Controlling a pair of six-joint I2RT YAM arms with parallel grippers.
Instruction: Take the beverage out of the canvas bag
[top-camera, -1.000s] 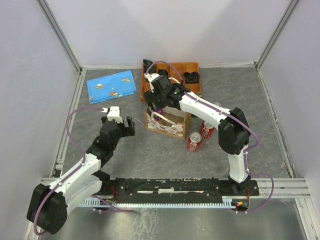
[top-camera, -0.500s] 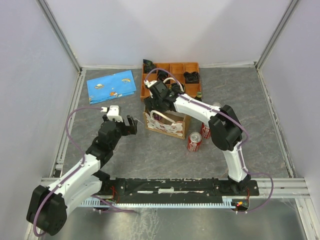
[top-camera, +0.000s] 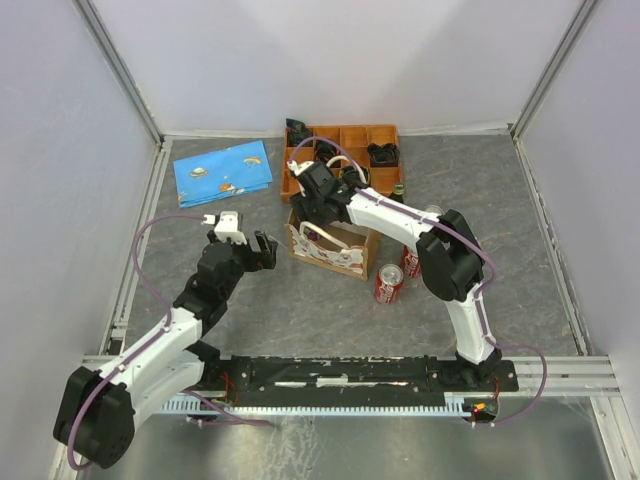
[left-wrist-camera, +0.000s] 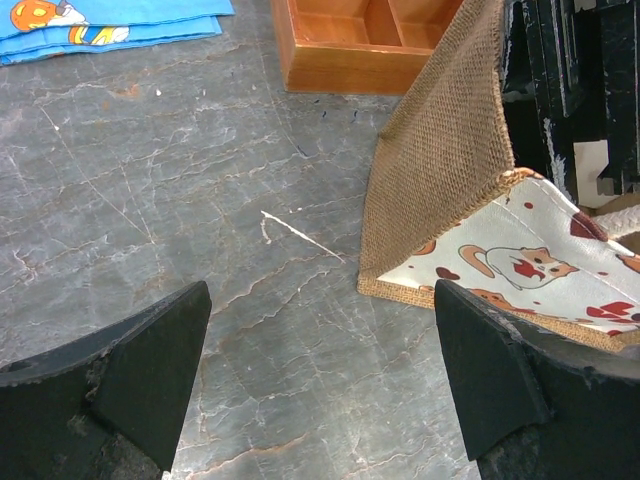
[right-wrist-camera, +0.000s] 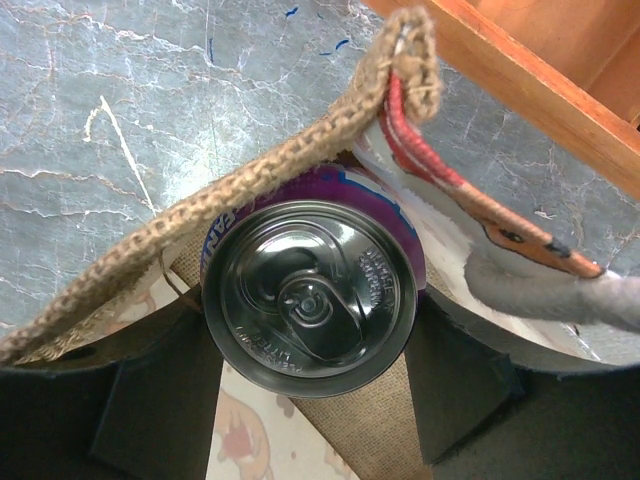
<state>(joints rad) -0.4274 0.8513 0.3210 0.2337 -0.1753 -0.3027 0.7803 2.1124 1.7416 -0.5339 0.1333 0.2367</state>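
Note:
The canvas bag (top-camera: 337, 247) stands at mid-table, cream with a red pattern and a woven brown rim (right-wrist-camera: 290, 170). A purple beverage can (right-wrist-camera: 310, 295) stands upright inside it, top up. My right gripper (top-camera: 313, 206) reaches down into the bag's left end, and in the right wrist view (right-wrist-camera: 312, 340) its two fingers press on both sides of the can. My left gripper (top-camera: 262, 249) is open and empty just left of the bag, low over the table. In the left wrist view (left-wrist-camera: 320, 380) the bag's corner (left-wrist-camera: 470, 190) lies ahead to the right.
An orange wooden compartment tray (top-camera: 345, 150) stands right behind the bag and shows in the wrist views too (left-wrist-camera: 350, 50) (right-wrist-camera: 530, 60). Two red cans (top-camera: 388, 284) (top-camera: 414, 260) stand to the bag's right. A folded blue picture cloth (top-camera: 222, 172) lies at back left.
My right gripper has moved down into the bag's left end. My left gripper has edged slightly toward the bag.

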